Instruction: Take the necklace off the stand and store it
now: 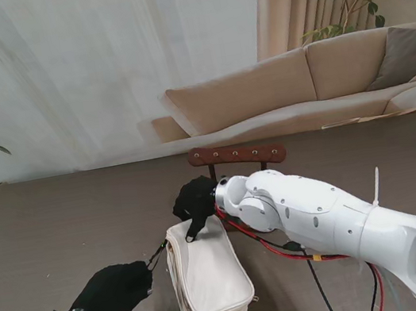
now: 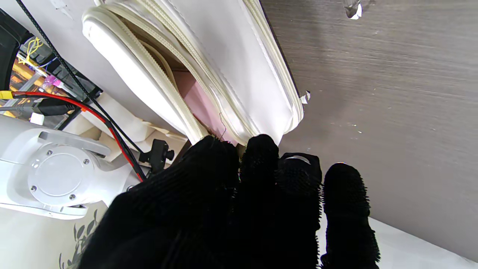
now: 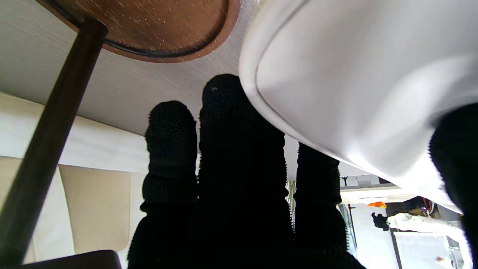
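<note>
While the white handbag lies on the brown tabletop in front of the robot, its far end is gripped by the right hand, whose black-gloved fingers are seen in the right wrist view curled along one side of the bag's rim with the thumb on the other side. The left hand is held just left of the bag, its fingers pressed together beside the bag's far left corner; in the stand's view a thin dark piece, seemingly the zip pull, is pinched between the fingertips and stretched toward the bag. In the left wrist view the zip is seen undone, and the pink lining is exposed between the cream zip edges. Whether the necklace lies inside cannot be told; it is not made out in any view.

Beyond the bag, a wooden jewellery stand with a dark upright post and a brown crossbar set with small pegs is placed farther from me, close behind the right hand; its round base is shown in the right wrist view. Nothing is seen hanging from the crossbar. Red and black cables are trailed along the right arm. A beige sofa is seen behind the tabletop.
</note>
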